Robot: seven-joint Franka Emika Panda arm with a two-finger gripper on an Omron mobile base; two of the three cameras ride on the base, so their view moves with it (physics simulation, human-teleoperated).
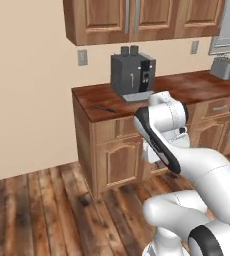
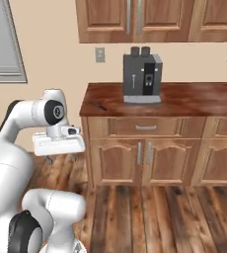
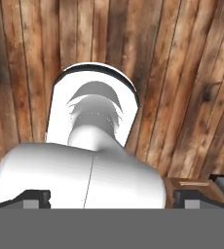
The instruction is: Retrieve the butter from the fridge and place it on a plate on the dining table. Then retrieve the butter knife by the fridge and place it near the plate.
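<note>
**Arm folded low, butter knife on desk corner**

Butter knife (image 1: 104,108) lies flat on the left near end of the wooden desk (image 1: 197,87), close to the front edge. Its long axis runs left-far to right-near, slanted across the corner. Which end is handle or blade is too small to tell. Coffee machine (image 1: 132,74) stands upright to the right and farther back, well apart from the knife. Toaster (image 1: 223,67) sits at the far right. Upper cabinets (image 1: 137,20) are closed, contents hidden. Gripper (image 2: 60,157) hangs low beside the desk's left end, pointing down at the plank floor (image 3: 182,73), jaws wide, holding nothing.
</note>
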